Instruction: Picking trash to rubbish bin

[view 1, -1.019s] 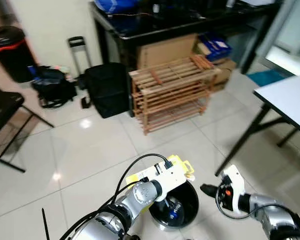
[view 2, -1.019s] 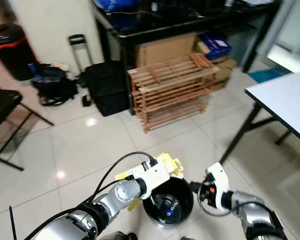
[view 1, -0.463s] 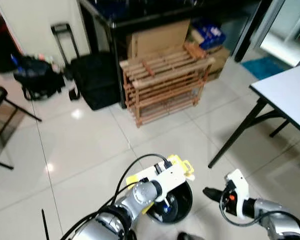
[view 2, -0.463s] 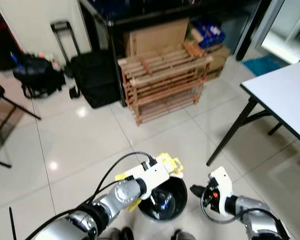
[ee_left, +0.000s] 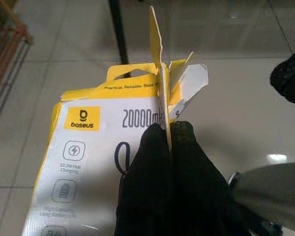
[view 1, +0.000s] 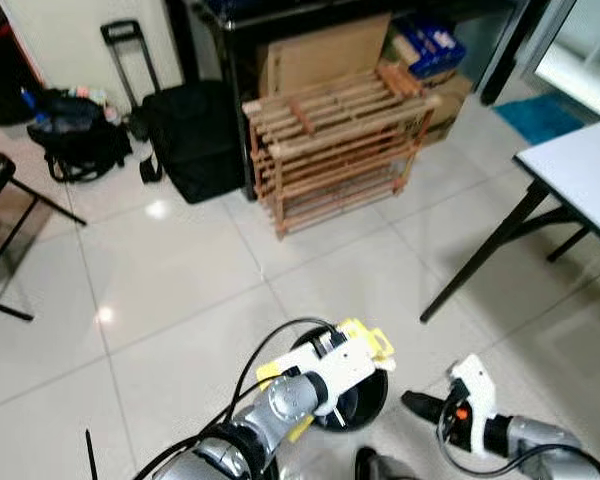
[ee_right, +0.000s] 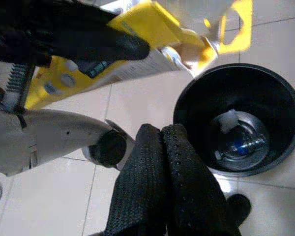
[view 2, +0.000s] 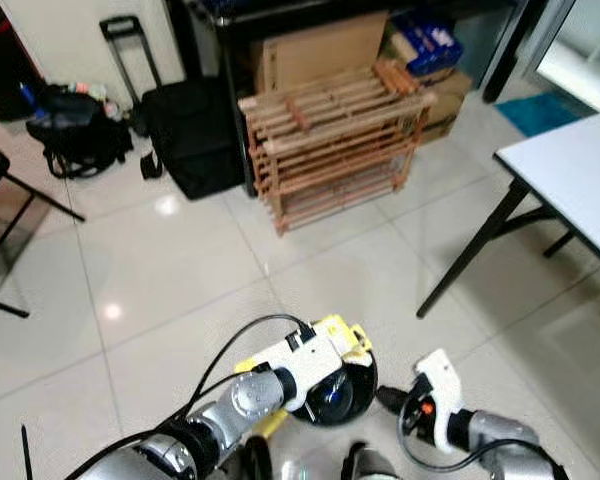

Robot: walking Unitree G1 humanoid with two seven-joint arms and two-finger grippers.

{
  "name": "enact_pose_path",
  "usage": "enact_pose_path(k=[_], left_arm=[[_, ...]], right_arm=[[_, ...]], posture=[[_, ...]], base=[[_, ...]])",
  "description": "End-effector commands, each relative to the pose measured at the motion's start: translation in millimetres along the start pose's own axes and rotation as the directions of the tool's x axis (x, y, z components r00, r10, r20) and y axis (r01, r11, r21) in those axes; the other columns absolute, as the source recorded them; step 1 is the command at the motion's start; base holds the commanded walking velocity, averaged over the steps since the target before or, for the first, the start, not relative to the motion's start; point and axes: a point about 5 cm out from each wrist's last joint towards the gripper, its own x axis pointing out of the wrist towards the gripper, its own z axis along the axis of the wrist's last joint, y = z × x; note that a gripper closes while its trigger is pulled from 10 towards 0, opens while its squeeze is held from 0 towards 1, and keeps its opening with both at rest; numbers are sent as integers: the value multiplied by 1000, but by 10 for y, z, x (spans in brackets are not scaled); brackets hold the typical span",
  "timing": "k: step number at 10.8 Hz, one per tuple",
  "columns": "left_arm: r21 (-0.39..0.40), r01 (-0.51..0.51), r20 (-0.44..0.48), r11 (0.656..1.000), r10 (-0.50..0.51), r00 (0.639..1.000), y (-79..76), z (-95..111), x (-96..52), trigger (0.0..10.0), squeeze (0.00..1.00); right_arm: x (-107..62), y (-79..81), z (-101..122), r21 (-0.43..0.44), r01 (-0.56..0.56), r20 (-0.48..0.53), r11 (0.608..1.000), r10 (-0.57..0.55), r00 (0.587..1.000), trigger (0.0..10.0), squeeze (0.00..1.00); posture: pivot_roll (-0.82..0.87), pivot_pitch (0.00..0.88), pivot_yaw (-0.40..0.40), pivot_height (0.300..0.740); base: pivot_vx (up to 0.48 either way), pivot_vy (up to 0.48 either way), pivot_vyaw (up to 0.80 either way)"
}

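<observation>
The left claw (ee_left: 168, 147) was clenched on a flap of a yellow and white Baseus power bank box (ee_left: 96, 162), its two black fingers (ee_left: 147, 172) pressed together with the cardboard edge pinched between them. In the head views the box (view 1: 365, 340) was held over the far left rim of a black rubbish bin (view 1: 365, 400) standing on the pale tiled floor (view 1: 180, 290). From the right wrist view the bin (ee_right: 280, 98) was open and round, with a bottle (ee_right: 243, 145) and some other scraps lying in its bottom; the box (ee_right: 137, 54) hung tilted just above and beside its rim.

The right claw (ee_right: 162, 162) hovered beside the bin, on the robot's right of it, its fingers closed together with nothing between them. In the left eye view it (view 1: 415, 403) pointed toward the bin's side, near it but apart.

Farther off, a wooden slatted rack (view 1: 335, 150) stood against a dark desk with flat cardboard (view 1: 325, 60) behind it. A black trolley bag (view 1: 185, 140) stood to its left, and a black backpack (view 1: 75, 145) lay beyond that. A white tabletop (view 1: 580, 180) on black legs jutted in at the right, and part of a black folding chair (view 1: 0, 200) showed at the left edge.
</observation>
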Motion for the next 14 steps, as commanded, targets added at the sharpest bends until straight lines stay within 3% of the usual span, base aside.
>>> enact_pose_path(k=[1, 6, 10, 14], left_arm=[[10, 55, 49, 998, -55, 997, -147, 167, 100, 10000, 0], [75, 100, 95, 992, -107, 990, -203, 467, 233, 10000, 0], [116, 146, 121, 982, -160, 980, -295, 604, 286, 10000, 0], [114, 138, 131, 984, -153, 979, -303, 724, 333, 10000, 0]], right_arm=[[-26, 19, -6, 15, 5, 15, 1000, -5, 1000, 10000, 0], [-104, 157, -13, 15, 16, 25, 1000, -17, 1000, 10000, 0], [-31, 267, 61, -1, 14, 49, 1000, -13, 999, 10000, 0], [-53, 209, 164, -19, 41, 67, 999, -40, 997, 10000, 0]], posture=[[-154, 220, 37, 740], [-173, 243, 52, 740], [-188, 244, 86, 740], [-183, 211, 70, 740]], base=[[0, 0, 0], [0, 0, 0], [0, 0, 0], [0, 0, 0]])
